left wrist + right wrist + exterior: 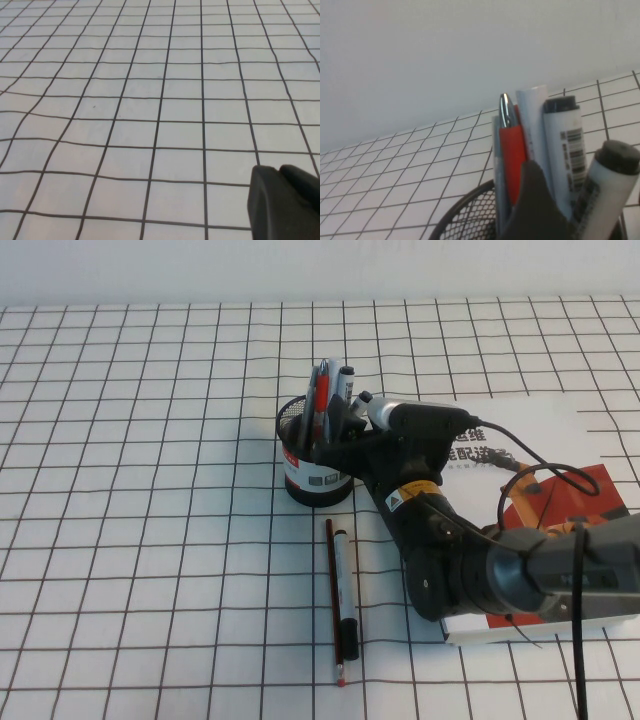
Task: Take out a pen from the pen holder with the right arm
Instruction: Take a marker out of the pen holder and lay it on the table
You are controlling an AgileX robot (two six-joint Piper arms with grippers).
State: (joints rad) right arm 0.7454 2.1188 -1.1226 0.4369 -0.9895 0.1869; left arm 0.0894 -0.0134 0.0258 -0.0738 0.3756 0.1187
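On the white grid-lined tablecloth [150,490], the black right arm [440,540] reaches the black mesh cylindrical pen holder [296,435]. It holds a red pen with a silver clip [321,400] and white black-capped markers [343,385], standing near upright. The right gripper [348,425] sits among their tops; whether it is spread or pinching cannot be told. The left gripper [285,200] hovers over bare cloth elsewhere.

You have the pen holder [315,478] mid-worktop [150,540] with pens [322,400] standing in it, and the right gripper [347,423] at its rim from 3 o'clock. A marker [345,590] and pencil [333,610] lie side by side at the holder's 6 o'clock. The left gripper [285,205] hangs over the worktop.
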